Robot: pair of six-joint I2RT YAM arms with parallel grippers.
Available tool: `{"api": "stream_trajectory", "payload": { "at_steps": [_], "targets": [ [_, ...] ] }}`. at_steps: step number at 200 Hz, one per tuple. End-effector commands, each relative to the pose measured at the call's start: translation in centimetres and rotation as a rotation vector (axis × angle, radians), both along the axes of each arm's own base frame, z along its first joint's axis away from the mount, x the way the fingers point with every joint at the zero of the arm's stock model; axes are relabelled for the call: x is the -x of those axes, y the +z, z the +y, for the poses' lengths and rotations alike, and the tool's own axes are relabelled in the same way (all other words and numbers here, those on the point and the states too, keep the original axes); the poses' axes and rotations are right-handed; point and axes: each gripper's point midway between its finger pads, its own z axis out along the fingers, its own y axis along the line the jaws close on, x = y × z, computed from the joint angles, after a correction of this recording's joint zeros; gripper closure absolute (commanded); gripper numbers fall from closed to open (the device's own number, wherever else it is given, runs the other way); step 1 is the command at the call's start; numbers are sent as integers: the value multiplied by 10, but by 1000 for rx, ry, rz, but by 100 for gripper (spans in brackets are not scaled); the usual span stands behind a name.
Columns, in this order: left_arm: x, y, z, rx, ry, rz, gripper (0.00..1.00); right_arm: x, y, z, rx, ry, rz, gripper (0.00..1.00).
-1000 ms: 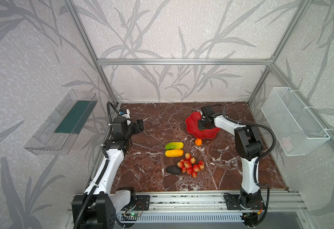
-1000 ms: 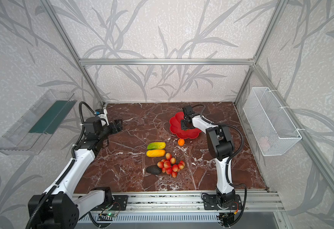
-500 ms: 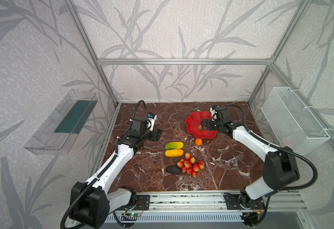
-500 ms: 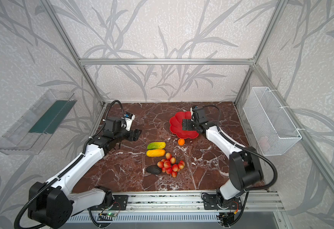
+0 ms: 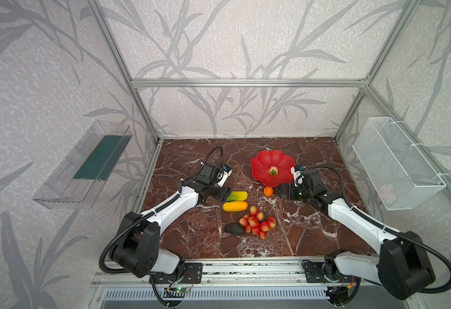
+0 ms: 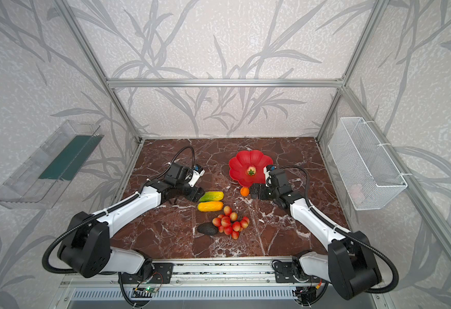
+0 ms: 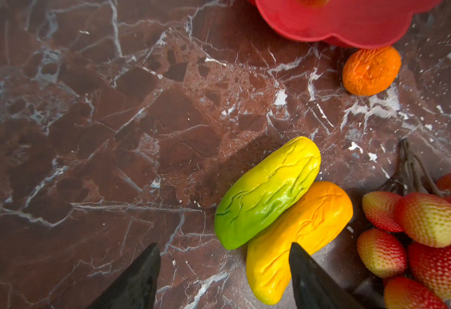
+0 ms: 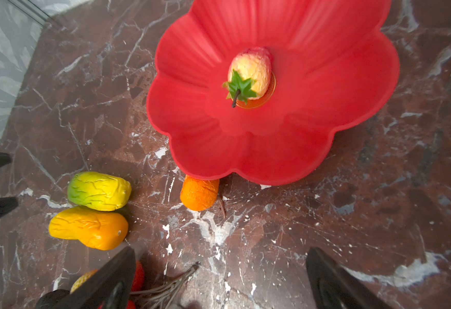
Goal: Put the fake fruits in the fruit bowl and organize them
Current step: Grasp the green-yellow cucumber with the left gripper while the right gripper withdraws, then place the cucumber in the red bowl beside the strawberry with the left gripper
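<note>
The red flower-shaped fruit bowl [image 5: 259, 163] [image 6: 239, 166] [image 8: 312, 112] holds a strawberry [image 5: 273, 170] [image 8: 249, 72] at its centre. On the marble lie a green oblong [image 5: 237, 196] [image 7: 267, 192], a yellow-orange oblong [image 5: 235, 206] [image 7: 299, 240], an orange ball [image 5: 268, 191] [image 8: 199, 196] by the bowl's near rim, a dark avocado [image 5: 234, 229] and a red-yellow bunch [image 5: 256, 224] [image 7: 428, 227]. My left gripper [image 5: 225, 193] [image 7: 224, 246] is open, its fingers at the near ends of the two oblongs. My right gripper [image 5: 283, 191] [image 8: 221, 251] is open and empty, just right of the orange ball.
A clear plastic tray [image 5: 85, 166] hangs on the left wall and a white wire basket [image 5: 395, 160] on the right wall. Aluminium frame posts stand at the back corners. The bunch's stem [image 8: 171, 289] lies between the right fingers' bases.
The right gripper has come off the bowl toward the front and opened; the strawberry now shows in the bowl. The left arm has swung right, up to the green oblong.
</note>
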Motion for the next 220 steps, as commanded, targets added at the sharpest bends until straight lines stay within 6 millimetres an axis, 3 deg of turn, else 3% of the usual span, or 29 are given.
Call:
{"api": "stream_trajectory", "payload": {
  "at_steps": [1,45,100,163,184,220],
  "targets": [
    [-1,-3,-15,-33,-65,9,26,3,16,-5,-22,-26,-55,1],
    [-6,-29,-35,-83,-100,41,26,15,17,-11,30,5,-54,1],
    [-26,-43,-45,-95,-57,74,30,24,24,-14,0,-13,-77,1],
    [-19,-65,-55,-67,-76,166,50,29,31,-20,13,-30,-95,1],
    [-20,-67,-54,-71,-64,175,66,29,32,-21,8,-40,-97,1],
    [-29,-41,-64,-26,-69,145,77,30,31,-23,1,-52,-97,1]
  ]
}}
